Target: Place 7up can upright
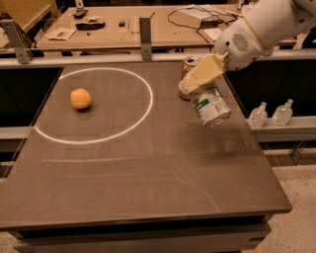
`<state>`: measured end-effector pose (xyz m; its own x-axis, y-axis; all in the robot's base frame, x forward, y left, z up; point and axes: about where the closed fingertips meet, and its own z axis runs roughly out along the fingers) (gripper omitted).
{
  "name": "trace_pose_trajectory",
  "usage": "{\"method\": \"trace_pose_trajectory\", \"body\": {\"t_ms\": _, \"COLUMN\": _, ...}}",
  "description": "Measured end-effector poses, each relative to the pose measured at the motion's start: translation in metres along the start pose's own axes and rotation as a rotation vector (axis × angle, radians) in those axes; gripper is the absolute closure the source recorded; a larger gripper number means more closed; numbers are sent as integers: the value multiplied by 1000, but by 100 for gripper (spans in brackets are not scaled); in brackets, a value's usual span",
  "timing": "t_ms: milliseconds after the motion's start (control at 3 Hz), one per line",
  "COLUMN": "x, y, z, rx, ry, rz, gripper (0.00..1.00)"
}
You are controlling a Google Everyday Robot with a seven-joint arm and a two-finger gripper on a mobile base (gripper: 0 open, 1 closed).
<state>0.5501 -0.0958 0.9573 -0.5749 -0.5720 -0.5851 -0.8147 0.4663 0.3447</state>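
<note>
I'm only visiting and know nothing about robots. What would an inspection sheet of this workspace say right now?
Surface: dark table marked with a white circle.
Job's things: 7up can tilted, held above the table, not yet upright.
Clutter: orange inside the circle; second can behind the gripper.
Gripper: gripper shut on the 7up can, in the air.
Cables: wires on the back bench.
Surroundings: two small bottles beside the table.
</note>
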Motion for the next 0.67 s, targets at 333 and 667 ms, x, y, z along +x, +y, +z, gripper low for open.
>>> {"method": "trace_pose_trajectory", "body": {"t_ms": 333, "x": 13, "y": 20, "z": -15, "rx": -229, "ry": -183, "rz": -127, "gripper": 100}}
{"method": "trace_pose_trajectory", "body": {"t_ms": 667, "x": 10, "y": 54, "z": -41, "rx": -413, "ry": -378, "rz": -246, "gripper": 100}}
